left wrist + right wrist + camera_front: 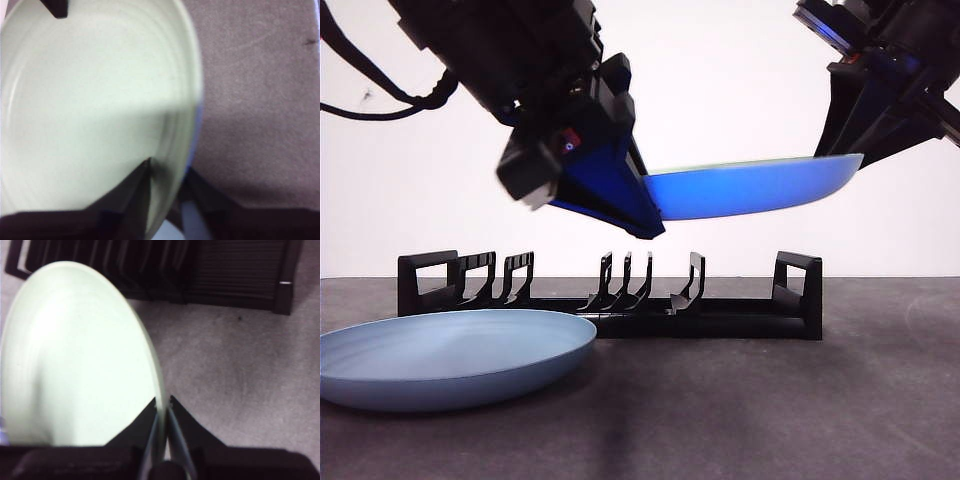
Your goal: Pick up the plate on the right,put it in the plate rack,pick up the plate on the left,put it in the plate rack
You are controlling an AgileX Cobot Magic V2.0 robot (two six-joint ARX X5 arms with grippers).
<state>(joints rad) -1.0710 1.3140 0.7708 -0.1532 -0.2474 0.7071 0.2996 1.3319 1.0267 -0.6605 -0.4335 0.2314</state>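
Note:
A cream plate (750,187) hangs level in the air above the plate rack (720,318), held at one end. My left gripper (167,175) is closing on its rim, and the tip of the other gripper shows at the plate's far edge. On the opposite rim my right gripper (162,407) is shut, with the cream face of the plate (75,355) beside its jaws and the rack (235,270) beyond. In the front view one gripper (650,200) is closing on the plate's left edge, the other (840,155) grips its right edge. A second, pale blue plate (450,355) lies on the table, front left of the rack.
The dark grey table (770,410) stretches in front of the long, low rack. Both arms fill the upper corners of the front view, large and dark. Behind the rack is a plain white backdrop.

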